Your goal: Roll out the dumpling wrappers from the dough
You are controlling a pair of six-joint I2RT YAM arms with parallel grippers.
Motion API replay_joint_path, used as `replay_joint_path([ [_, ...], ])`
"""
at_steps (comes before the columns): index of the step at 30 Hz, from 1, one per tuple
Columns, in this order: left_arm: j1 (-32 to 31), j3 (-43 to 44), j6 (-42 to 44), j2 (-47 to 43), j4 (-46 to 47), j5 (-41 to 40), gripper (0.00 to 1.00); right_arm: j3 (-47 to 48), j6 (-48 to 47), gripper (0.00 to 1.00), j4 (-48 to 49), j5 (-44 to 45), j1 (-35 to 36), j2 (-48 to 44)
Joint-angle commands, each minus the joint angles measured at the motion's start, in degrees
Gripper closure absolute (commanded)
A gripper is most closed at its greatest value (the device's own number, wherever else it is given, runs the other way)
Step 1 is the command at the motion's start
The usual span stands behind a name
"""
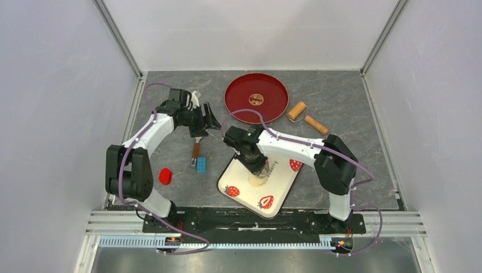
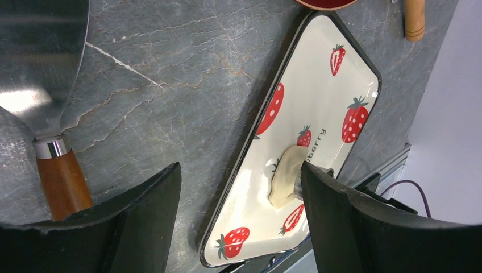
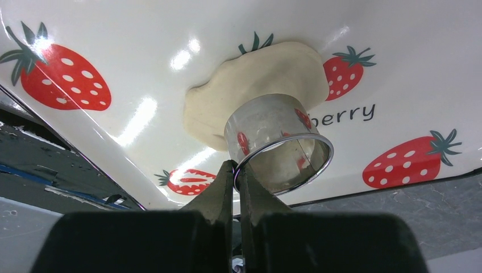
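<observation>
Pinching the ring cutter on the dough, the right gripper shows its hold only wrist-side; left gripper gapes wide.

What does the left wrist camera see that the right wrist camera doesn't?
Only the left wrist view shows the spatula on the table and the end of the wooden roller. Only the right wrist view shows the right gripper pinching the rim of the shiny ring cutter, which stands on the dough. Both show the strawberry tray holding that flattened dough.
</observation>
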Motion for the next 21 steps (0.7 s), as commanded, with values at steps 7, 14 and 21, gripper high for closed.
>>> replay_joint_path([
  [7, 0.4, 1.3, 3.6, 0.9, -0.5, -1.0, 0.19, 0.1, -2.1, 0.98, 0.5, -0.1, 0.5, 0.8],
  [14, 0.4, 1.2, 3.8, 1.5, -0.5, -1.0, 0.19, 1.0, -2.8, 0.97, 0.0, -1.0, 1.2, 1.8],
  [21, 0.5, 1.2, 4.1, 1.7, -0.6, -0.9, 0.19, 2.1, -3.4, 0.97, -0.8, -2.5, 1.8, 2.5],
])
